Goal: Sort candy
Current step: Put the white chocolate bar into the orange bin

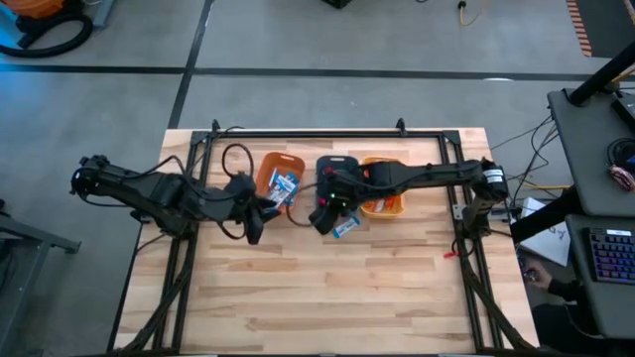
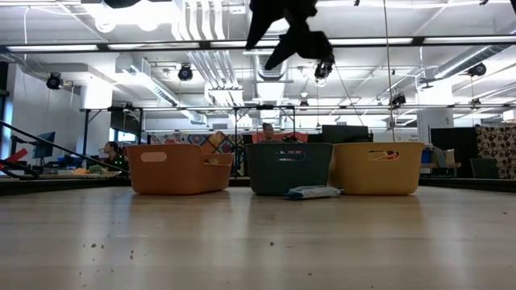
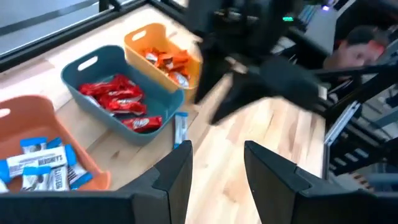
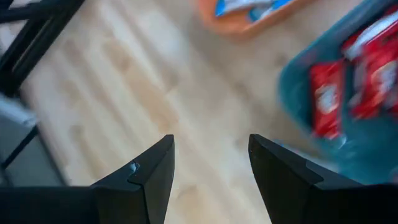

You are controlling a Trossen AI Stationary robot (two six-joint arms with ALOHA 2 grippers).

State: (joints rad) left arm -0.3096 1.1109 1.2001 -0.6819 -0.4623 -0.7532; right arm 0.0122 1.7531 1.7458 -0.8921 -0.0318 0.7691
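Candy sorted into three bins, one blue-and-white piece loose on the bench

Right tool [image 4: 208, 168] hangs released and empty over the teal bin [image 3: 93, 65] of red candy [image 3: 118, 93], the loose blue-and-white candy [image 1: 345, 228] seemingly just below it; left tool [image 3: 214, 168], fingers apart and empty, hovers beside the orange bin [image 1: 266, 171] of blue-and-white candy [image 3: 40, 165], with orange candy [image 3: 165, 59] in the yellow-orange bin [image 3: 140, 34] beyond

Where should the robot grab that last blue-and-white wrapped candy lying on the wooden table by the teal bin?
Probably across the narrow middle of the blue-and-white wrapped candy, coming straight down from above. It lies flat on the wooden table, beside the teal plastic bin, so a sideways approach looks blocked. The right gripper, open, hangs closest.
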